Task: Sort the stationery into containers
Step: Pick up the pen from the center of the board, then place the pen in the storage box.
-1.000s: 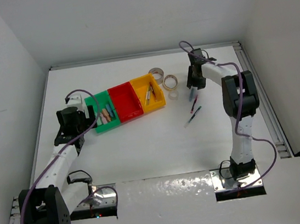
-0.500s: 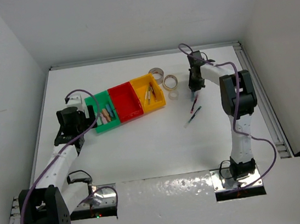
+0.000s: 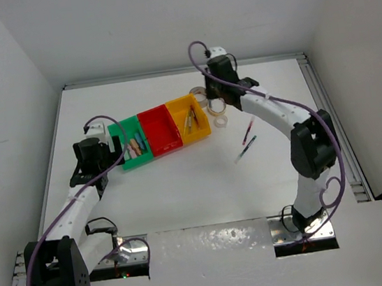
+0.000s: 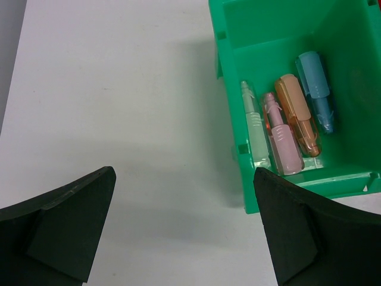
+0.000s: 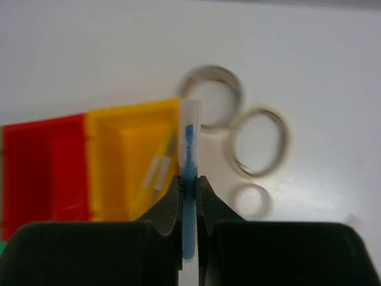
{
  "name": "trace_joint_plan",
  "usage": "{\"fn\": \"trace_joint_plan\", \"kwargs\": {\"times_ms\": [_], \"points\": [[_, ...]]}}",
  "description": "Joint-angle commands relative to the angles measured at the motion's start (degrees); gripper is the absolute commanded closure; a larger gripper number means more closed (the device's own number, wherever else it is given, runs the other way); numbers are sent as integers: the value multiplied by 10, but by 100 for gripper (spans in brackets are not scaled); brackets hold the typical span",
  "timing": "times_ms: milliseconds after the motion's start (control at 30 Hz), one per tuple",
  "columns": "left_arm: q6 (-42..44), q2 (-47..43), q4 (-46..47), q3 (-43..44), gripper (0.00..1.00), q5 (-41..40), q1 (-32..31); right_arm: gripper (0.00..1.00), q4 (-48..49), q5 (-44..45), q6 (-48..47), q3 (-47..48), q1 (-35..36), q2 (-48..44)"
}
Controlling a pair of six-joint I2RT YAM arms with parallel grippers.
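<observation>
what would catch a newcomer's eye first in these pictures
The bright row of bins, green, red and yellow, stands out in the middle against all the white. Next comes the right end effector, shut on a blue pen near the yellow bin, with three tape rings lying beside it. The green bin holds four pastel markers.

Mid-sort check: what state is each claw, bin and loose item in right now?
Right claw, shut on blue pen.
Left claw, open, empty.
Green bin, holds four short markers.
Red bin, looks empty.
Yellow bin, holds sorted pens.
Tape rolls, three lying on table.
Loose pens, two on table.
</observation>
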Motion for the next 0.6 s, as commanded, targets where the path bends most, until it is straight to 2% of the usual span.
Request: {"fn": "trace_joint_plan", "kwargs": {"times_ms": [0,67,100,233,500,567], "points": [[-12,-15,24,-3,0,10,6,100,26,-41,-14,69,40,60],[-10,-18,24,-3,0,9,6,100,-5,-55,-15,146,60,103],[-9,-19,24,-4,0,5,6,100,-21,-56,-16,167,66,140],[-9,-28,24,-11,0,1,6,100,-20,-67,-17,223,85,195],[-10,-30,44,-13,0,3,21,100,-21,-64,-17,232,85,238],[-10,-28,46,-14,0,3,21,96,-30,-67,-18,227,87,238]]}}
